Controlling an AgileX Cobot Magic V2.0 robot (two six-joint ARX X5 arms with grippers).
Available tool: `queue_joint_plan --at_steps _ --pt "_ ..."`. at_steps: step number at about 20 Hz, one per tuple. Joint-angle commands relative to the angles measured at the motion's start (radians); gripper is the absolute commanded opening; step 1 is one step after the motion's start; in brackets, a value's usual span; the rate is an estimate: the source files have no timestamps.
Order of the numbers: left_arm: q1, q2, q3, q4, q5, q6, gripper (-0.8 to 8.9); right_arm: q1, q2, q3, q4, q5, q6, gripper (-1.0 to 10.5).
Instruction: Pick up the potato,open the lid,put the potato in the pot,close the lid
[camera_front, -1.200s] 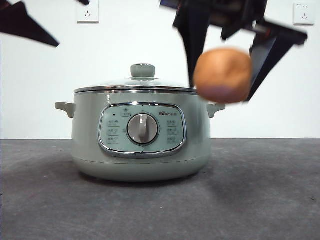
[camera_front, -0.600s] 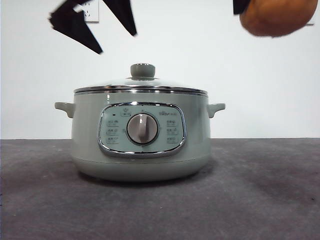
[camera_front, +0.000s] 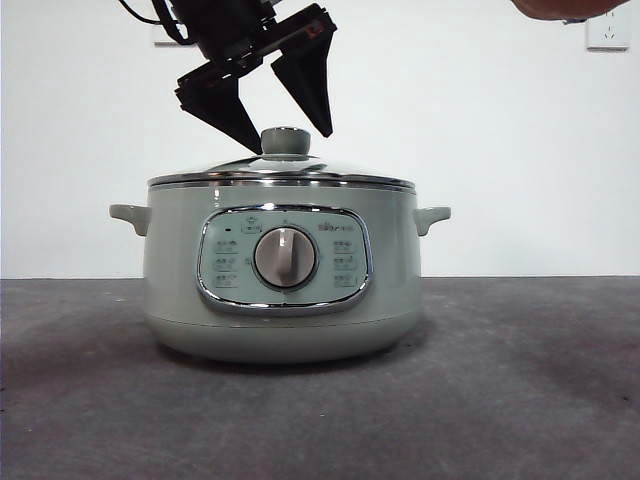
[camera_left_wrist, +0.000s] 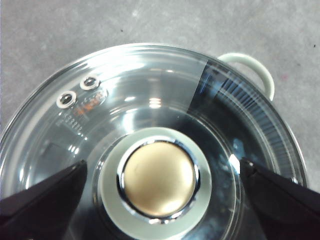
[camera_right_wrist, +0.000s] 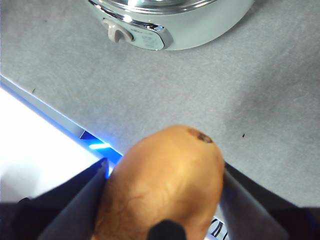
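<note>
Up at the left of the front view, the left gripper (camera_front: 283, 125) hanging over the pot, its two black pointed jaws spread wide and empty, tips just above and either side of the round pale green knob (camera_front: 286, 141), apart from it. In the left wrist view, left gripper (camera_left_wrist: 160, 182) straddling that knob (camera_left_wrist: 159, 179), brassy-looking cap in a chrome ring, a clear gap on each side. Below, the shallow domed clear glass lid (camera_front: 330, 167) with its shiny steel rim seated flat on the wide pale sage-green electric cooking pot (camera_front: 180, 290), closed. Pot upright on the grey table (camera_front: 520, 400), small side handles out to each side, chrome-framed control panel (camera_front: 284, 259) and round grey dial (camera_front: 285, 257) facing forward. Far up at the right corner, only the underside of the lumpy rounded orange-brown potato (camera_front: 562, 8) showing at the top edge, well apart from the pot. In the right wrist view, right gripper (camera_right_wrist: 162, 187) clenched on the potato (camera_right_wrist: 165, 180), one black jaw pressed against each flank, high above the table with the pot (camera_right_wrist: 200, 25) off beyond it.
</note>
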Motion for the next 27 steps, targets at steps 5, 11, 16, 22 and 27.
queue_joint_plan --at_steps 5,11,16,22,27 --pt "-0.008 0.023 0.002 -0.008 -0.043 -0.016 3.91 0.002 0.000 0.003 -0.020 0.005 -0.008 0.0" --pt "-0.008 0.023 0.002 0.016 -0.044 -0.016 -0.07 0.002 0.000 0.003 -0.020 0.005 -0.011 0.0" --pt "-0.008 0.022 0.002 0.013 -0.043 -0.016 -0.13 0.002 0.000 0.003 -0.017 0.005 -0.009 0.0" --pt "-0.008 -0.011 0.061 -0.033 -0.043 -0.016 -0.13 0.000 0.003 0.003 0.045 0.074 0.026 0.0" --pt "0.016 -0.025 0.256 -0.180 -0.044 -0.012 -0.13 0.000 0.048 0.005 0.147 0.079 0.037 0.0"
